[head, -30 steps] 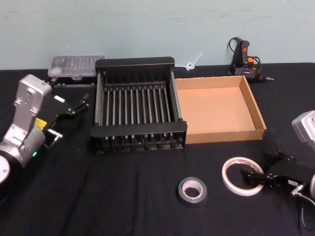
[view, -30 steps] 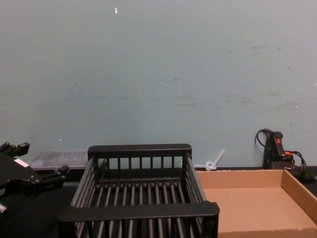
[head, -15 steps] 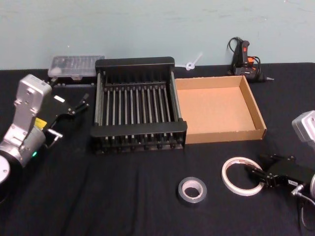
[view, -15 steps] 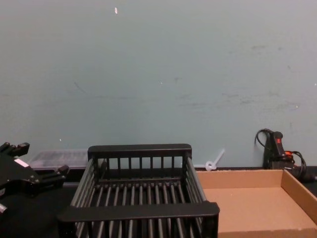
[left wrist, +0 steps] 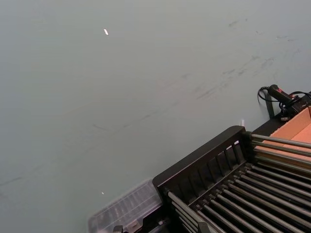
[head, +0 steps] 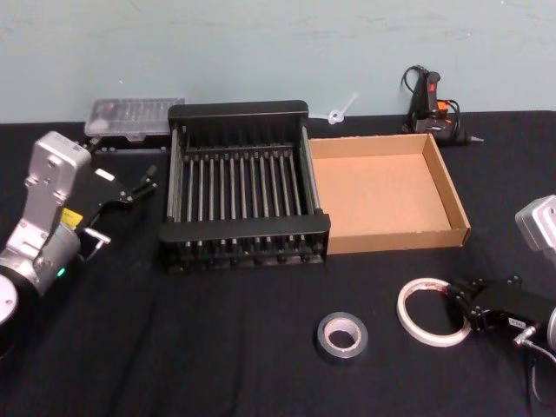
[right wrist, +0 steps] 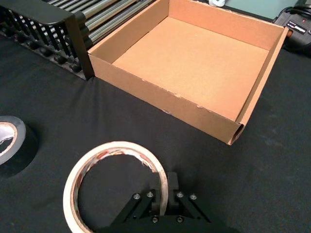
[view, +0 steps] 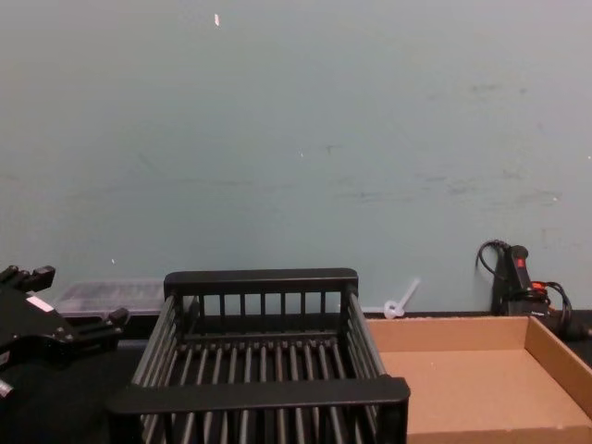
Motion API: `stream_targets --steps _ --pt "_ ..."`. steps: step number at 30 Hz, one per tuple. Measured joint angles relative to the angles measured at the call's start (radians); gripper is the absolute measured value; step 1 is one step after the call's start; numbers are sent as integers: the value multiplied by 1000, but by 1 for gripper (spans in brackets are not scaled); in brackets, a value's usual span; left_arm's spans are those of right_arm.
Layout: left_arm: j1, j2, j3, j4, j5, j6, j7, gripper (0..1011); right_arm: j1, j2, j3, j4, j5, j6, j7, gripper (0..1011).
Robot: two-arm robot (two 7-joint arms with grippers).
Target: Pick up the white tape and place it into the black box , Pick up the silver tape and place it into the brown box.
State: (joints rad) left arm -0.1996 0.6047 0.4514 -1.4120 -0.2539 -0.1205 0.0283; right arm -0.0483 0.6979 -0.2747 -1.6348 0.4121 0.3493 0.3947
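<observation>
Black cloth covers the desk [head: 217,347], where the right end effector [right wrist: 163,200] is clamped on the rim of the white tape [right wrist: 114,182] — lift it straight, I think, before moving toward the black box [head: 239,187].

black box [head: 239,187] left of brown box [head: 387,191]

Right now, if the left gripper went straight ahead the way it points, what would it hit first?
The left gripper points toward the left side of the black box, so that barred wall looks like the first contact. Depth is hard to judge; it might be high enough to pass over the rim. The right gripper is shut on the white tape.
</observation>
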Motion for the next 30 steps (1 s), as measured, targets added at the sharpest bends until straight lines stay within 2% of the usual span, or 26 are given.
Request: stream_targets --steps 18,30 --pt "0 0 0 0 0 0 0 1001 0 0 0 0 0 0 0 92" --pt "0 0 0 0 0 0 0 1001 -3 -4 17 -16 9 -32 15 92"
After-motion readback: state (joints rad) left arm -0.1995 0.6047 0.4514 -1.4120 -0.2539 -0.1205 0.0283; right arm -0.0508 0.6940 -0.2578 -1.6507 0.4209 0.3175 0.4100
